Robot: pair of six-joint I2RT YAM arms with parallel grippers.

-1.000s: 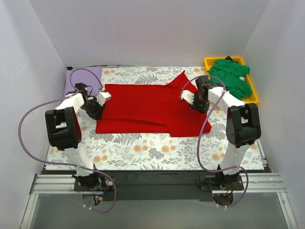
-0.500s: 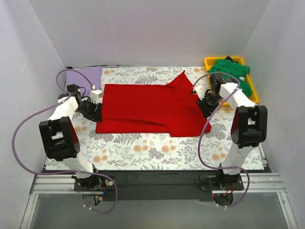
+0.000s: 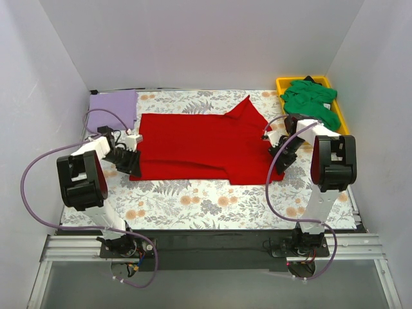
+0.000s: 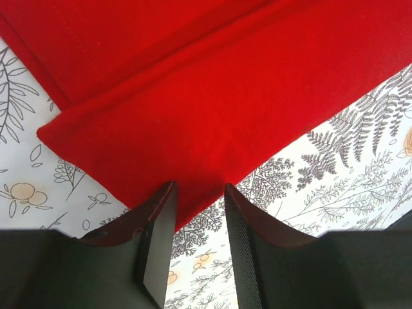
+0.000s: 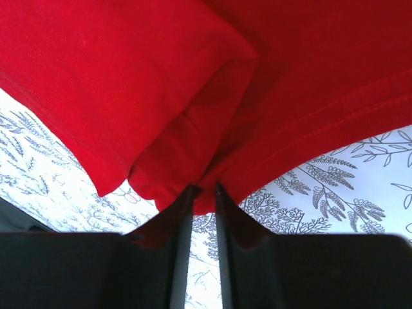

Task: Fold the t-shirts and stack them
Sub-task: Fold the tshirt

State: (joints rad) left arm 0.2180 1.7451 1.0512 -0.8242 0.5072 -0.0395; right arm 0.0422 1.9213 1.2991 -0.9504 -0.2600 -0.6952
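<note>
The bright red t-shirt (image 3: 199,145) lies spread and partly folded in the middle of the floral cloth. My left gripper (image 3: 132,161) is at its near left corner. In the left wrist view the gripper (image 4: 199,187) is open, with the red hem (image 4: 212,96) lying at its fingertips. My right gripper (image 3: 281,159) is at the shirt's near right corner. In the right wrist view it (image 5: 205,188) is closed narrow on a puckered edge of the red cloth (image 5: 129,77). The lavender t-shirt (image 3: 112,106) lies folded at the far left. The green t-shirt (image 3: 312,100) is bunched at the far right.
The green shirt sits in a yellow tray (image 3: 344,132) at the far right corner. The floral tablecloth (image 3: 193,199) covers the table. White walls close in the left, right and far sides. The purple cables loop beside both arms.
Both grippers moved off the shirt's top to its side edges, then toward me to its near corners. The right jaws now pinch the hem. The shirt has barely shifted.
</note>
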